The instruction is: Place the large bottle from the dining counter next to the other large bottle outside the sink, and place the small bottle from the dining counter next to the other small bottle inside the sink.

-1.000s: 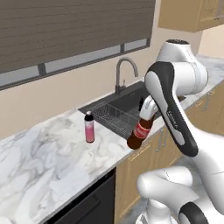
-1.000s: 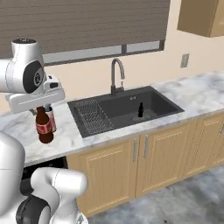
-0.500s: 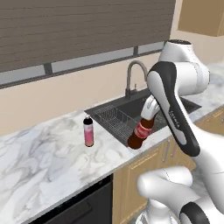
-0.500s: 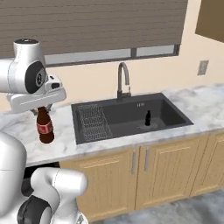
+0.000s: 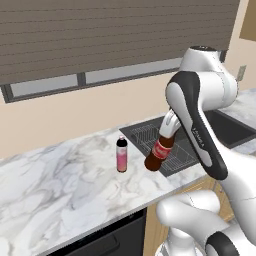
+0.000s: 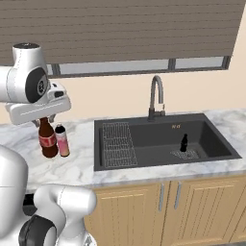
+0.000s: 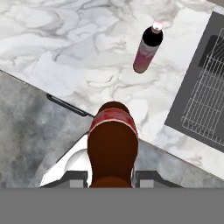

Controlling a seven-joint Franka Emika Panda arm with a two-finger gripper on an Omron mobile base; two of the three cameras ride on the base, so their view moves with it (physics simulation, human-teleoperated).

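Gripper (image 5: 169, 125) sits at centre right of my left base view, clamped on the neck of the brown bottle (image 5: 157, 154), which hangs from it tilted, base toward lower left. From here the bottle's base looks to be over the marble counter (image 5: 60, 185), just left of the sink (image 5: 235, 131) edge; whether it touches the counter I cannot tell. In my right base view the brown bottle (image 6: 47, 139) stands at middle left, directly under the hand, its neck running up into the gripper (image 6: 41, 122).

Pink bottle (image 5: 121, 155) stands upright on the counter just left of the brown one in the left base view, a small gap between them. In the right base view the pink bottle (image 6: 62, 140) is just right of the brown one, the two nearly side by side, both left of the sink (image 6: 211, 156).

Through the hand view I look down the brown bottle (image 7: 113, 144) at bottom centre, with the pink bottle (image 7: 148, 48) beyond it at top centre and the rack (image 7: 205, 96) at right.

A small dark bottle (image 6: 183, 142) stands inside the basin, right of centre in the right base view, well apart from the gripper.
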